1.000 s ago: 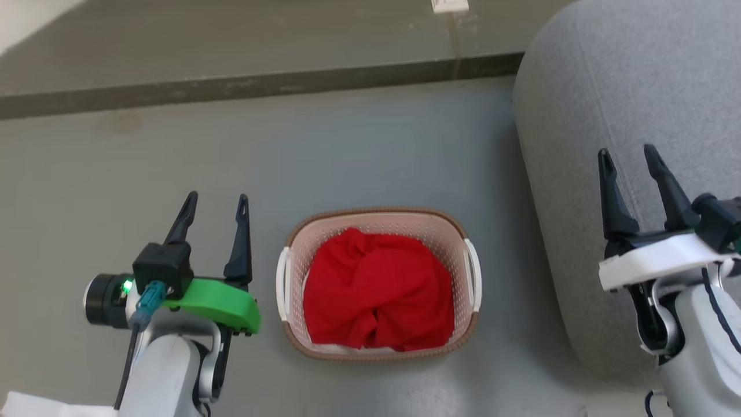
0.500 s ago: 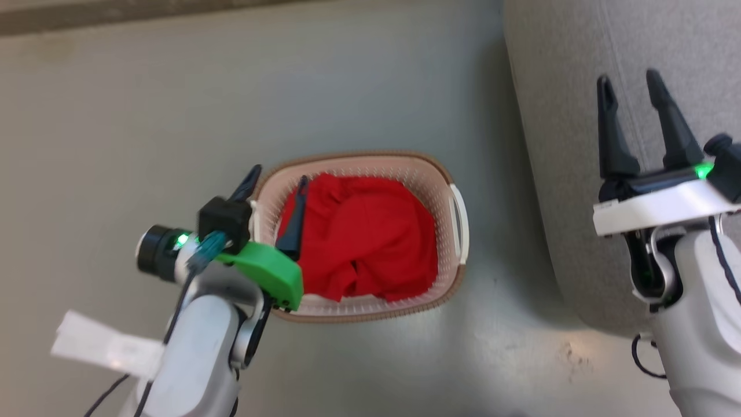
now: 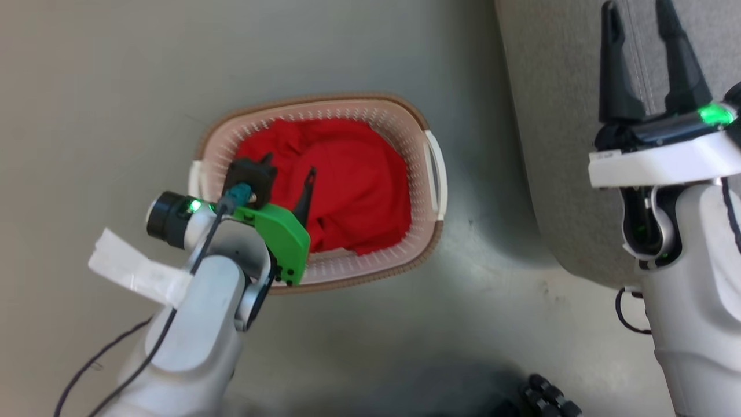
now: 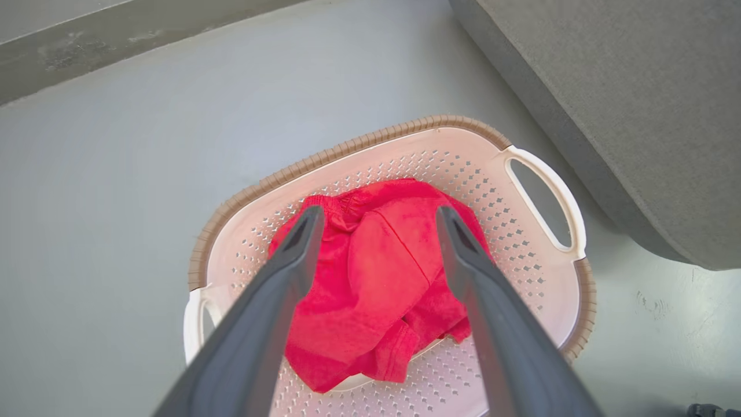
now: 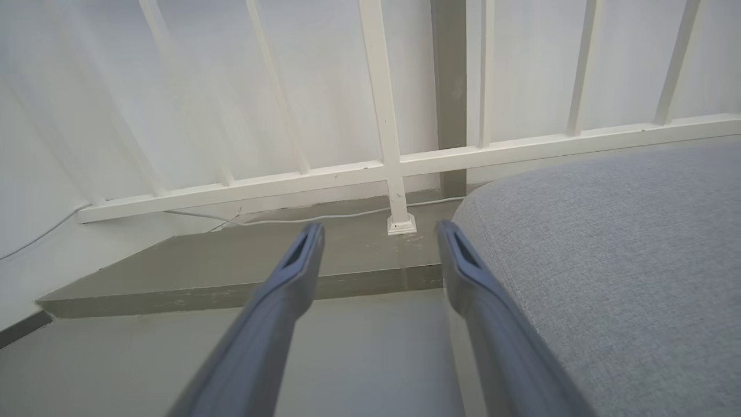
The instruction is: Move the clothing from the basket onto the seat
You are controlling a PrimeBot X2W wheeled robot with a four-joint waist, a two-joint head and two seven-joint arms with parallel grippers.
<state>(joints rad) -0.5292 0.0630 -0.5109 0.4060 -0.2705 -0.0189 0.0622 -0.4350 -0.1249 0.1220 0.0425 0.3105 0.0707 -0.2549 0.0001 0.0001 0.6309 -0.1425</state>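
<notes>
**Reach into the basket (image 3: 324,99) for the clothing (image 3: 347,174) with the left gripper (image 3: 289,165).**

Descend at a forward slant with the left fingers (image 4: 289,260) spread fully apart and holding nothing; straddle the raised fold at the middle of the red heap, sink past the top layer, then close, so as to gather a thick bunch rather than one thin edge. Keep clear of the perforated wall and brown rim to avoid dragging the basket across the floor (image 3: 116,87). Locate the clothing bunched wholly inside the basket, directly ahead of and between the two left fingertips; contact not confirmable from either view. Lift above the rim before swinging to the seat (image 3: 556,116), near the basket on the right. Hold the right gripper (image 3: 635,17), likewise wide open and empty, by the seat's edge.
</notes>
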